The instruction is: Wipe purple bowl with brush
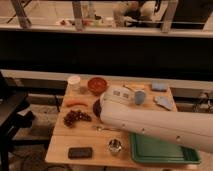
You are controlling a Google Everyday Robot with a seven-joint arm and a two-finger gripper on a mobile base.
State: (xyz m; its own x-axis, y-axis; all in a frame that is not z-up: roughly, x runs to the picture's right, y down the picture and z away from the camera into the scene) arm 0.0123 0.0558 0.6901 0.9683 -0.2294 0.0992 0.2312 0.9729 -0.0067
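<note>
The purple bowl (96, 107) sits in the middle of the wooden table (60, 145). Only its dark left rim shows; my white arm (155, 125) covers the other part. The arm reaches in from the lower right, and my gripper (116, 96) is at its far end, right over the bowl's right side. The brush is hidden from view.
An orange-red bowl (97, 84) and a white cup (74, 81) stand at the back left. A carrot (76, 103), grapes (76, 117), a black slab (80, 152), a silver utensil (106, 128) and a metal cup (115, 146) lie at left and front. A green tray (160, 150) is at front right, and a blue cup (140, 97) and blue cloths (164, 102) at back right.
</note>
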